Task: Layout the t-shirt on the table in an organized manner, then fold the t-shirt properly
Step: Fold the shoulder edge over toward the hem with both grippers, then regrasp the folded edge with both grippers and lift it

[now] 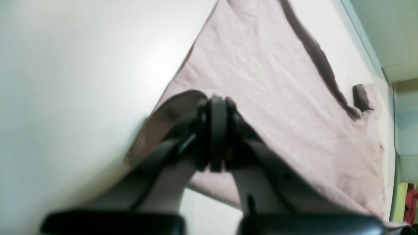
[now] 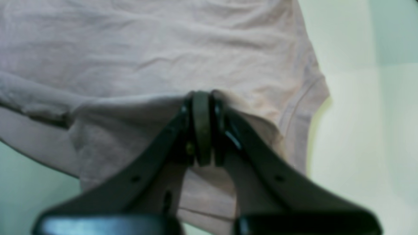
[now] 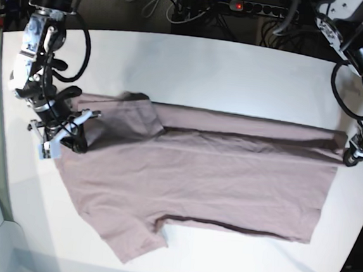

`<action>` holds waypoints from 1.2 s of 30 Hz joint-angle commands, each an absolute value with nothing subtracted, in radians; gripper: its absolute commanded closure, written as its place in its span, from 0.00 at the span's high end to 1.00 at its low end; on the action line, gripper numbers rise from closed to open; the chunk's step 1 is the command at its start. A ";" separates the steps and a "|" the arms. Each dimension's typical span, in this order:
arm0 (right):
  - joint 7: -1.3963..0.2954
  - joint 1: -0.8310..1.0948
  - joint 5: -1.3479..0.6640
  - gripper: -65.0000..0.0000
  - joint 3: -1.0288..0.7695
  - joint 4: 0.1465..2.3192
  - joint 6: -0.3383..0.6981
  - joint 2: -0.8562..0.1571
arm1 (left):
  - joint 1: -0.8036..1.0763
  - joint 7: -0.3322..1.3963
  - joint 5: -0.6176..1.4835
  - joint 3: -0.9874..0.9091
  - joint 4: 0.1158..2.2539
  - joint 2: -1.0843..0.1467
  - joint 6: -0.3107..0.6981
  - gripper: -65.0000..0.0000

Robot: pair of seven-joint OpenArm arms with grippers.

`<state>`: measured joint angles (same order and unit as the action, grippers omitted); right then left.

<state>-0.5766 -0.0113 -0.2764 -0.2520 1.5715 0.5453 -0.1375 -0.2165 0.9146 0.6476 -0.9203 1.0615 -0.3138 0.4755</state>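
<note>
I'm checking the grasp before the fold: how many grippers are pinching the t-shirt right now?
2. The right gripper is shut on the t-shirt at its sleeve end, on the base view's left. The left gripper is shut on the hem end, at that view's right. Both show clamped jaws in the wrist views.
</note>
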 commanded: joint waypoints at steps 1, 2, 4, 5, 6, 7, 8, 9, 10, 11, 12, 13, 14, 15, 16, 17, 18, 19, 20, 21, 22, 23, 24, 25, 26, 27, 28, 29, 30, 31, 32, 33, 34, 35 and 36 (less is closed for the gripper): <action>-0.549 -0.038 -0.291 0.00 -0.254 1.570 0.545 -0.147 | -0.239 0.895 0.671 -0.921 1.076 -0.338 0.486 0.00; -0.544 -0.039 -0.291 0.00 -0.254 1.560 0.545 -0.147 | -0.239 0.895 0.671 -0.921 1.076 -0.338 0.486 0.00; -0.542 -0.039 -0.291 0.00 -0.254 1.547 0.545 -0.147 | -0.240 0.895 0.671 -0.921 1.076 -0.338 0.486 0.00; -0.542 -0.039 -0.291 0.00 -0.254 1.546 0.545 -0.147 | -0.240 0.895 0.671 -0.921 1.076 -0.338 0.486 0.00; -0.542 -0.039 -0.291 0.00 -0.254 1.544 0.545 -0.147 | -0.240 0.895 0.671 -0.921 1.076 -0.338 0.486 0.01; -0.542 -0.039 -0.291 0.00 -0.254 1.544 0.545 -0.147 | -0.240 0.895 0.671 -0.921 1.076 -0.338 0.486 0.01; -0.542 -0.039 -0.291 0.00 -0.254 1.544 0.545 -0.147 | -0.240 0.895 0.671 -0.921 1.076 -0.337 0.486 0.01; -0.542 -0.039 -0.291 0.00 -0.254 1.544 0.545 -0.147 | -0.240 0.895 0.671 -0.921 1.076 -0.337 0.486 0.01; -0.542 -0.039 -0.291 0.00 -0.254 1.544 0.545 -0.147 | -0.240 0.895 0.671 -0.921 1.076 -0.337 0.486 0.01; -0.542 -0.039 -0.291 0.00 -0.254 1.544 0.545 -0.147 | -0.240 0.895 0.671 -0.921 1.076 -0.337 0.486 0.01; -0.545 -0.039 -0.291 0.00 -0.254 1.544 0.545 -0.147 | -0.240 0.895 0.671 -0.921 1.076 -0.337 0.486 0.01; -0.549 -0.039 -0.291 0.00 -0.254 1.544 0.545 -0.147 | -0.240 0.895 0.671 -0.921 1.076 -0.337 0.486 0.01; -0.549 -0.039 -0.291 0.02 -0.254 1.544 0.545 -0.147 | -0.240 0.895 0.671 -0.921 1.076 -0.337 0.486 0.01; -0.550 -0.039 -0.291 0.07 -0.254 1.544 0.545 -0.147 | -0.240 0.895 0.671 -0.921 1.076 -0.337 0.486 0.03; -0.550 -0.039 -0.291 0.12 -0.254 1.544 0.545 -0.147 | -0.240 0.895 0.671 -0.921 1.076 -0.337 0.479 0.07; -0.552 -0.039 -0.289 0.19 -0.252 1.544 0.545 -0.147 | -0.240 0.895 0.671 -0.921 1.076 -0.337 0.479 0.13; -0.552 -0.038 -0.289 0.25 -0.246 1.544 0.545 -0.147 | -0.240 0.895 0.671 -0.921 1.076 -0.337 0.484 0.20; -0.552 -0.036 -0.289 0.33 -0.234 1.547 0.545 -0.150 | -0.240 0.898 0.671 -0.921 1.076 -0.337 0.486 0.29; -0.552 -0.031 -0.289 0.40 -0.225 1.554 0.545 -0.163 | -0.240 0.900 0.671 -0.921 1.076 -0.337 0.487 0.37; -0.552 -0.030 -0.291 0.45 -0.219 1.563 0.545 -0.174 | -0.239 0.898 0.676 -0.921 1.078 -0.337 0.487 0.45; -0.552 -0.024 -0.291 0.48 -0.222 1.580 0.545 -0.179 | -0.239 0.898 0.682 -0.923 1.084 -0.337 0.489 0.50; -0.552 -0.001 -0.291 0.51 -0.228 1.596 0.545 -0.180 | -0.237 0.903 0.682 -0.926 1.089 -0.337 0.489 0.52; -0.552 0.018 -0.291 0.51 -0.237 1.621 0.545 -0.183 | -0.234 0.906 0.684 -0.928 1.096 -0.337 0.489 0.52; -0.552 0.036 -0.291 0.51 -0.245 1.644 0.545 -0.183 | -0.231 0.906 0.684 -0.928 1.113 -0.338 0.490 0.52; -0.552 0.053 -0.291 0.51 -0.252 1.662 0.544 -0.183 | -0.223 0.906 0.684 -0.928 1.129 -0.338 0.490 0.52; -0.552 0.077 -0.291 0.51 -0.265 1.679 0.542 -0.183 | -0.199 0.906 0.684 -0.928 1.148 -0.338 0.490 0.52; -0.552 0.101 -0.291 0.51 -0.278 1.689 0.542 -0.183 | -0.177 0.898 0.684 -0.928 1.165 -0.338 0.490 0.52; -0.552 0.119 -0.291 0.51 -0.289 1.693 0.542 -0.182 | -0.157 0.895 0.680 -0.928 1.171 -0.338 0.490 0.52; -0.552 0.133 -0.291 0.51 -0.302 1.693 0.542 -0.182 | -0.145 0.894 0.673 -0.928 1.173 -0.338 0.490 0.52; -0.552 0.148 -0.291 0.51 -0.314 1.689 0.542 -0.183 | -0.133 0.888 0.671 -0.928 1.168 -0.338 0.490 0.52; -0.550 0.160 -0.291 0.51 -0.325 1.675 0.542 -0.183 | -0.122 0.869 0.671 -0.928 1.159 -0.338 0.490 0.52; -0.544 0.166 -0.291 0.51 -0.334 1.659 0.544 -0.183 | -0.107 0.845 0.671 -0.926 1.144 -0.338 0.490 0.52; -0.541 0.171 -0.291 0.51 -0.337 1.641 0.544 -0.183 | -0.094 0.816 0.671 -0.921 1.125 -0.338 0.490 0.52; -0.541 0.174 -0.291 0.51 -0.337 1.626 0.544 -0.185 | -0.088 0.796 0.671 -0.921 1.107 -0.341 0.490 0.52; -0.541 0.174 -0.291 0.51 -0.337 1.607 0.544 -0.185 | -0.085 0.779 0.671 -0.921 1.086 -0.349 0.490 0.52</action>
<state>-0.5694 0.1837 -0.2718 -0.3332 1.5921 0.5426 -0.1726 -0.0750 0.8036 0.6491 -0.9195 1.0737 -0.3191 0.4816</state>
